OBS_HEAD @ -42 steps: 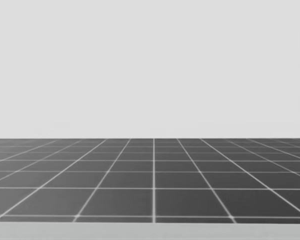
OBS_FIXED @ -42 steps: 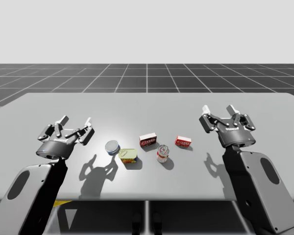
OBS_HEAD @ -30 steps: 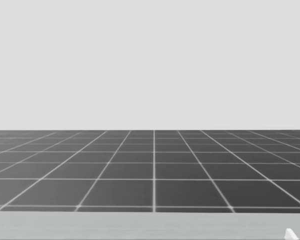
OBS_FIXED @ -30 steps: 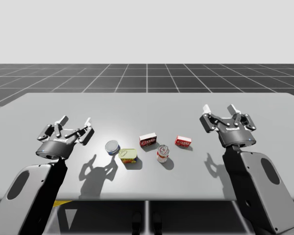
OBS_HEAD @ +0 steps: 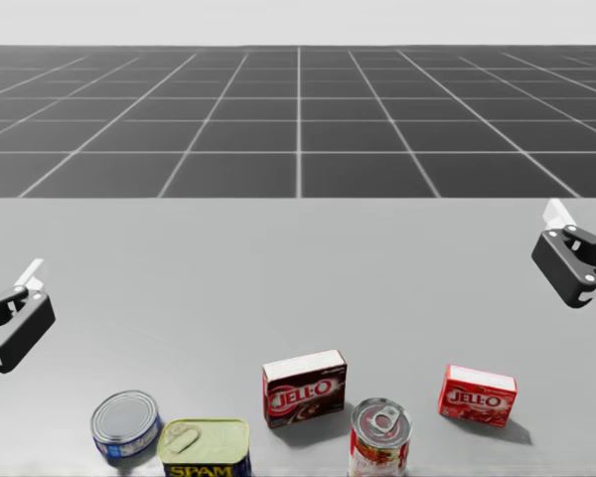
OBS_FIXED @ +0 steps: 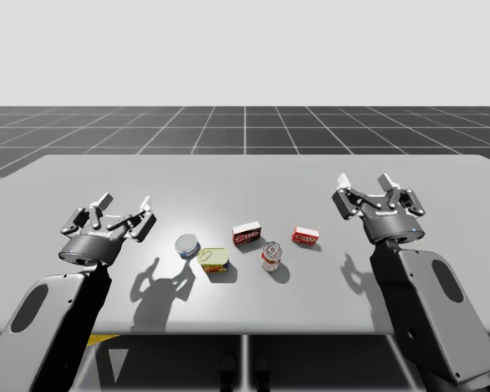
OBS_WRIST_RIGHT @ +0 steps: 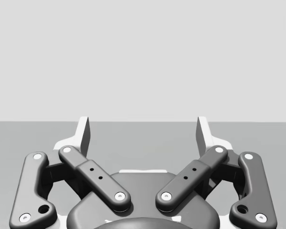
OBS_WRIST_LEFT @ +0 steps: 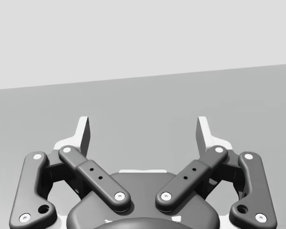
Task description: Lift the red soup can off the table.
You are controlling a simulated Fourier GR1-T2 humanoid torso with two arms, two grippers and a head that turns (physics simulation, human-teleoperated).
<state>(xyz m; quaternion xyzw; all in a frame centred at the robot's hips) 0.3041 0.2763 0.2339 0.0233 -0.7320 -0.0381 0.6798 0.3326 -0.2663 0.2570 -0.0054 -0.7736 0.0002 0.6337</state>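
Spotted upright red-labelled metal soup can (OBS_FIXED: 271,256) on grey desk (OBS_FIXED: 229,188), inboard of and nearer right fingers (OBS_WRIST_RIGHT: 202,131) than left fingers (OBS_WRIST_LEFT: 83,133); both sets splayed, empty.

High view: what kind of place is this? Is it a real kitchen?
Likely a computer-made test room, not a kitchen: a plain grey table holding a red soup can stands on a dark gridded floor, with only blank grey behind.

We see a glossy metal top on the red soup can (OBS_HEAD: 379,437) and a smooth, matt table (OBS_HEAD: 278,268).
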